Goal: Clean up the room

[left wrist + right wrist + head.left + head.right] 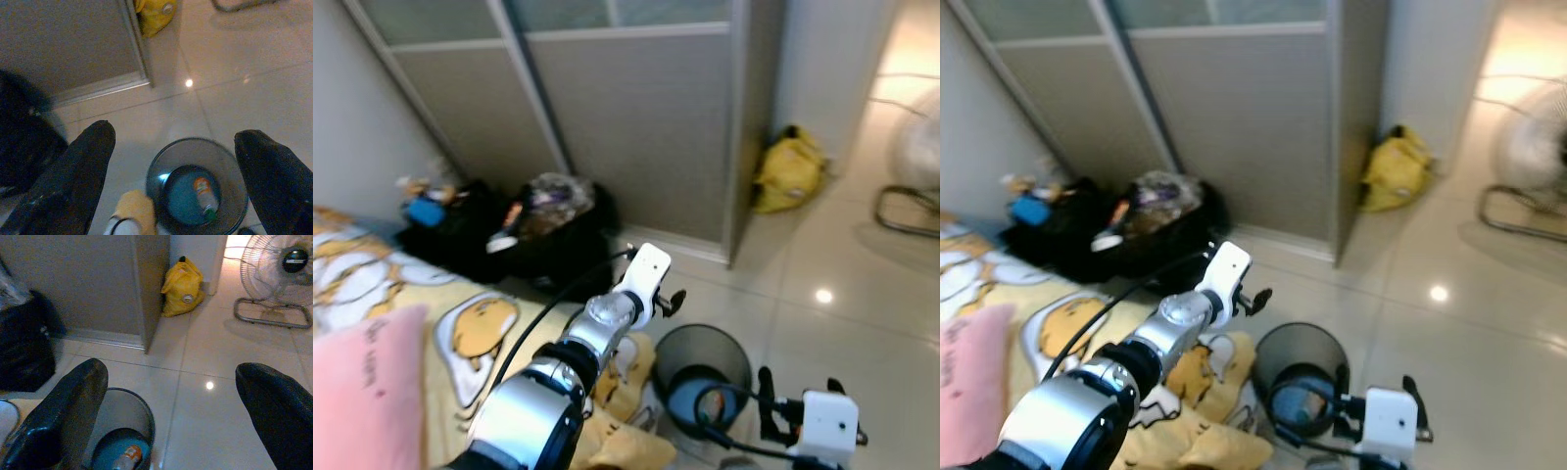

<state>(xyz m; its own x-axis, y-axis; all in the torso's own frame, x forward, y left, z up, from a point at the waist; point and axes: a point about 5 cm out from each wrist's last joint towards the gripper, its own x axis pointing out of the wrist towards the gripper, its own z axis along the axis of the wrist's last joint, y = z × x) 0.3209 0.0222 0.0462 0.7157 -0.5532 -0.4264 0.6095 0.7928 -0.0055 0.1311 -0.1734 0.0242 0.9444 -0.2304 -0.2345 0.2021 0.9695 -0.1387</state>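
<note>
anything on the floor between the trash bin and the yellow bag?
No: bare tile between the bin and the yellow bag, just a light glint; the right wrist view shows it.

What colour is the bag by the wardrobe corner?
Yellow; the bag shows best in the right wrist view.

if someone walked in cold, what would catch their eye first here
Probably the round dark wastebasket on the pale tiled floor beside the bed, with a bottle lying in its bottom, and both grippers over it: the left gripper above its rim, the right gripper just beside it, both open. Next, the bright yellow bag slumped against the wardrobe corner, and the yellow cartoon-print bedding spilling toward the bin.
</note>
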